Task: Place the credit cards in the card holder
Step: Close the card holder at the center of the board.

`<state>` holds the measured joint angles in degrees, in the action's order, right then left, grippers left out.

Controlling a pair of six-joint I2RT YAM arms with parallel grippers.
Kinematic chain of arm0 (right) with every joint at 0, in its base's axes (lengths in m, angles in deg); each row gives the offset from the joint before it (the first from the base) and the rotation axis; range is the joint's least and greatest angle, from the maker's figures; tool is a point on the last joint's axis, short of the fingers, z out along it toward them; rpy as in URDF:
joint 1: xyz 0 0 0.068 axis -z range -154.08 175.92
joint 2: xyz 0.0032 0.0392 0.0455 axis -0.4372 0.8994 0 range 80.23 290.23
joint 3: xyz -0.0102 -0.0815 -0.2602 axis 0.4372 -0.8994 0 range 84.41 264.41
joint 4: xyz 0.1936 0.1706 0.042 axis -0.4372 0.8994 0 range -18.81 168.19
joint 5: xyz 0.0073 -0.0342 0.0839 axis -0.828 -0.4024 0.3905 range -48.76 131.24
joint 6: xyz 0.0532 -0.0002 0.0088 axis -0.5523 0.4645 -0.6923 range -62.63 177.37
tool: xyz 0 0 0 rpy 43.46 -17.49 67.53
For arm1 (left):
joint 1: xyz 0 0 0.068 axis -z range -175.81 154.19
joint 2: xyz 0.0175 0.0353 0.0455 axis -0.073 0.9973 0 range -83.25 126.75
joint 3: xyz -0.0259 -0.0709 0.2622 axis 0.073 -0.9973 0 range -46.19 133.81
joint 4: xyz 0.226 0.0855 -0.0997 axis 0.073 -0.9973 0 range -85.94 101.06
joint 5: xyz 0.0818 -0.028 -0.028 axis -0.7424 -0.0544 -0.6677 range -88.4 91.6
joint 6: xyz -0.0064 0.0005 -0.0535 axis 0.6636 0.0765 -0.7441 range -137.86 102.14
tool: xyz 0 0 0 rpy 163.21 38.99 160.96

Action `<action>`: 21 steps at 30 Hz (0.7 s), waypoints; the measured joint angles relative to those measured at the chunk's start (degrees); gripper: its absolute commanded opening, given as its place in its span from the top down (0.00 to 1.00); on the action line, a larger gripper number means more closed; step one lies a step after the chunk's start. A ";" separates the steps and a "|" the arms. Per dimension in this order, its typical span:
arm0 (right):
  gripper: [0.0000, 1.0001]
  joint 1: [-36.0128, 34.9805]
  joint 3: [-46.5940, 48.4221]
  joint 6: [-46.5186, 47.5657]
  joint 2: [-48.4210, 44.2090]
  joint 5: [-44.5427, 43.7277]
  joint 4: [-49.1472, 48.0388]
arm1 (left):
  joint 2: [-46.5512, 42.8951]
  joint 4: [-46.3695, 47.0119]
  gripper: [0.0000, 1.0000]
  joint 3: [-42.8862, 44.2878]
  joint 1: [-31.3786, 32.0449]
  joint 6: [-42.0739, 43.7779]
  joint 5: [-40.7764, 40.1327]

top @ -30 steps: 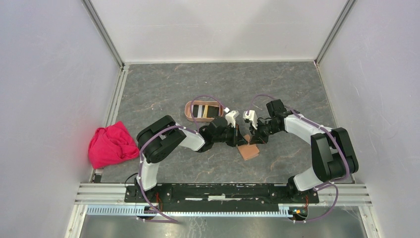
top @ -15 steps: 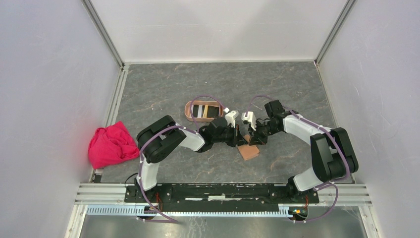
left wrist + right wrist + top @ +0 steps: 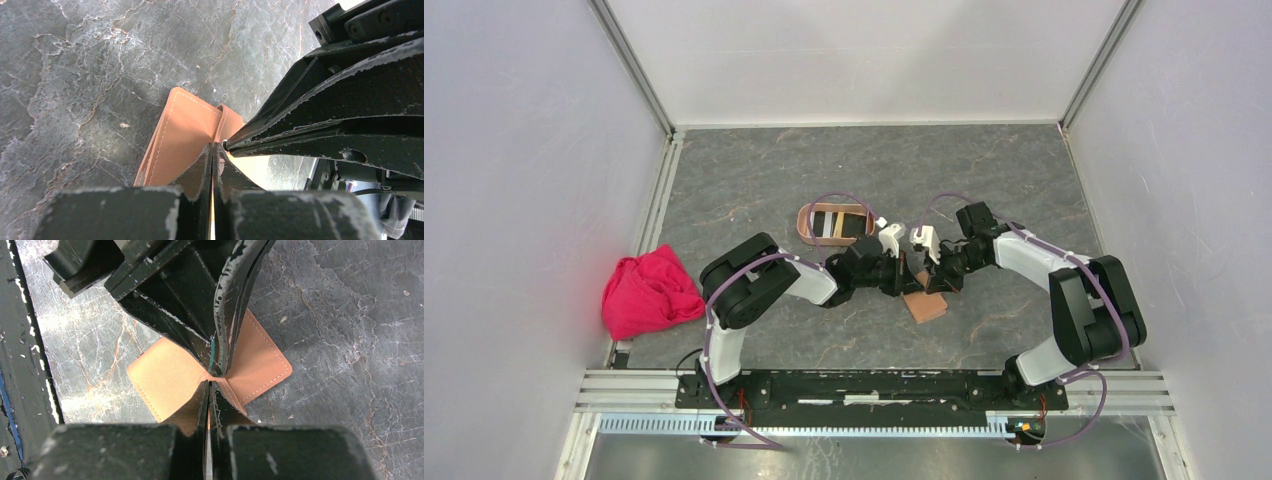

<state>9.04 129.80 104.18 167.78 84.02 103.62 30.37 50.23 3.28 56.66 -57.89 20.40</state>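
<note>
Two arms crowd one small spot on the grey table, so the largest hazard is arm against arm. The left gripper and the right gripper meet tip to tip over the wallet, and a sideways pull by one would likely knock the other.

Well apart, at 9 o'clock by the table's edge, lies a red cloth, out of harm's way.

A tray sits at 10 o'clock from the wallet, with credit cards lying in it as dark, pale and orange stripes. The left arm passes near it, and a careless swing could shove it or spill its load.

The brown wallet lies at 5 o'clock from the table's centre, its middle standing up in a peak. Both pairs of fingers are pressed together at that peak, with no gap showing. Whether each nips leather or a card edge I cannot tell. A thin teal sliver between the left fingers, seen from the right wrist, may be a card.

If so, the hold is on a bare edge and could slip, dropping the card onto the table. If nothing pins the wallet, a pull would probably drag the whole wallet along rather than free the card.
</note>
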 measured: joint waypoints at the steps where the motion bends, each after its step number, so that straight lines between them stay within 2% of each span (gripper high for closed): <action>1: 0.97 -0.11 0.02 -0.02 0.07 -0.02 -0.02 | 0.00 0.02 0.98 -0.02 0.00 0.00 0.02; 9: 0.99 -1.25 0.61 -0.46 0.57 -1.51 -0.04 | 0.00 0.26 0.98 -0.31 -0.24 0.00 0.44; 16: 1.00 -5.64 0.44 -0.74 1.51 -3.69 -0.44 | -0.83 1.29 0.97 -1.84 -0.39 -0.04 0.81; 21: 0.88 -5.90 0.44 -0.96 1.09 -3.74 -0.37 | -2.45 0.55 0.94 -3.04 -0.85 -0.04 0.79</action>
<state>3.14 130.23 103.21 168.87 80.29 103.25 27.93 50.78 0.24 55.80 -57.93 21.19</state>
